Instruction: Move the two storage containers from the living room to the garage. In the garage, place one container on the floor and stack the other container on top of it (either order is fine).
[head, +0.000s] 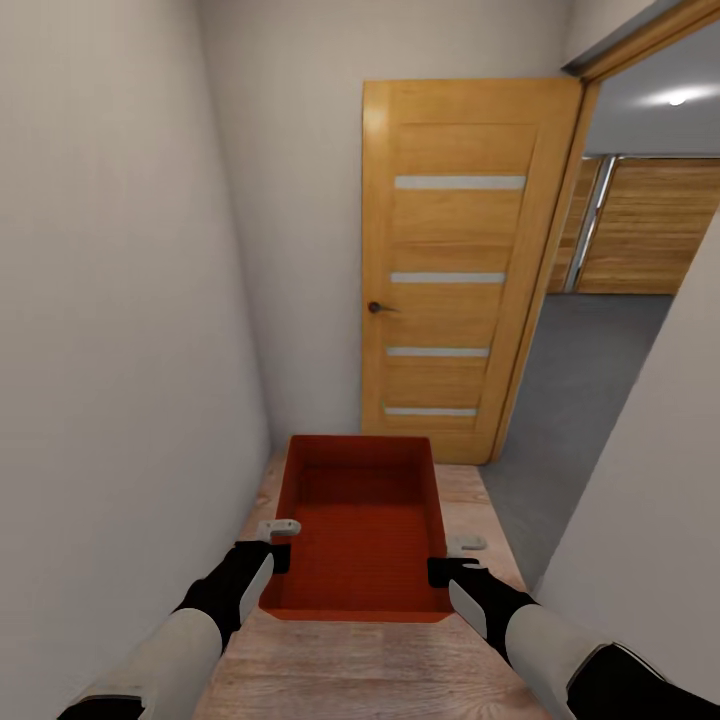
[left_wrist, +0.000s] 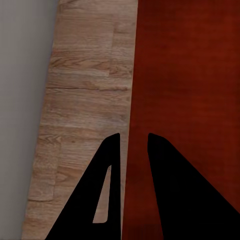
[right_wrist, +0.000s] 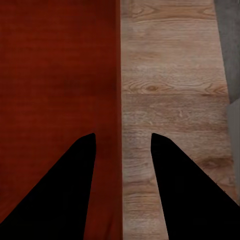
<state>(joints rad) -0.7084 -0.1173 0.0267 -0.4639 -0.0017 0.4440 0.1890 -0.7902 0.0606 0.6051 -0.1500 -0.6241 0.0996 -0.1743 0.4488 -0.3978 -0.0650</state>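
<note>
Both arms reach forward and down from the bottom of the head view, forearms converging toward an orange-red storage container (head: 362, 530) held between them above the light wood-plank floor (head: 380, 670). The left gripper (head: 277, 543) straddles the container's left wall near its near corner; the left wrist view shows its fingers (left_wrist: 107, 190) one on each side of that wall, clamped on it. The right gripper (head: 452, 560) does the same on the right wall — its fingers (right_wrist: 75, 190) set one inside, one outside, closed on the rim.

The container is lidless, rectangular, with tapering walls and a finely ribbed bottom. It sits in a narrow white-walled passage, before an open orange-wood door (head: 455, 270) with four pale slits. Beyond the doorway at right lies grey concrete floor (head: 580, 370).
</note>
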